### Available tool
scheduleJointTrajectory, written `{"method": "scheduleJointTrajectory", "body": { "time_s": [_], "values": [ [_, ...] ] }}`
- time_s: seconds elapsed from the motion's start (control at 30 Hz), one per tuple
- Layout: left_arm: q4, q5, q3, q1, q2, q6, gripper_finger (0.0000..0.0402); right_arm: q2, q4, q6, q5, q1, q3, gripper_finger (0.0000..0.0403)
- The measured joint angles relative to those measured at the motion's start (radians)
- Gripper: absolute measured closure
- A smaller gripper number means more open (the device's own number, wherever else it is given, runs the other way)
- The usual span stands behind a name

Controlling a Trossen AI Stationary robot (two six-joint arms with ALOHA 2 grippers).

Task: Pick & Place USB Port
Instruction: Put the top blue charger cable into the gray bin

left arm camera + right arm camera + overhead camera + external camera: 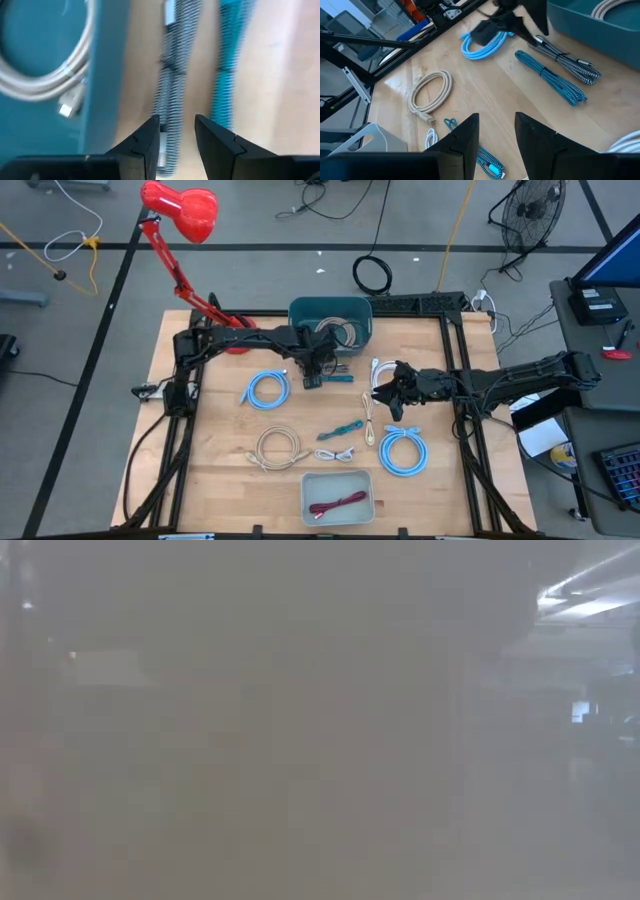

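My left gripper point(315, 370) point(177, 135) is open and points down at the table just in front of the teal bin point(330, 323). A black-and-white braided cable point(172, 75) point(565, 60) runs between its fingers. A teal braided cable point(227, 60) point(550, 80) lies on the wood beside that one. The bin holds a coiled beige cable point(45, 80). My right gripper point(388, 395) point(495, 135) is open above bare wood right of centre and holds nothing. The low view is fogged and shows nothing. My left gripper comes from above with one finger on each side of the black-and-white braided cable's near end point(167, 145), which lies flat on the table. I cannot tell whether the fingers touch it.
Several other cables lie about: a blue coil point(267, 388), a beige coil point(278, 447), a second blue coil point(403, 452), a small teal cable point(340, 428) and white cables point(375, 370). A grey tray point(337, 480) with a red cable sits at the near edge. A red lamp point(180, 210) stands far left.
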Motion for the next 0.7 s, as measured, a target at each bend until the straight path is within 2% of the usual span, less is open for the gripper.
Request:
{"method": "scheduleJointTrajectory", "body": {
  "time_s": [0.23, 0.43, 0.7],
  "values": [
    [0.001, -0.023, 0.090, -0.082, -0.001, 0.015, 0.0275, 0.000, 0.001, -0.008, 0.005, 0.000, 0.000, 0.0287],
    [-0.016, -0.056, 0.172, -0.102, -0.001, -0.022, 0.0275, 0.000, 0.002, -0.008, 0.006, 0.000, 0.000, 0.0287],
    [-0.095, -0.059, 0.190, -0.148, -0.001, -0.053, 0.0275, 0.000, 0.008, -0.007, -0.018, 0.000, 0.000, 0.0287]
  ]
}}
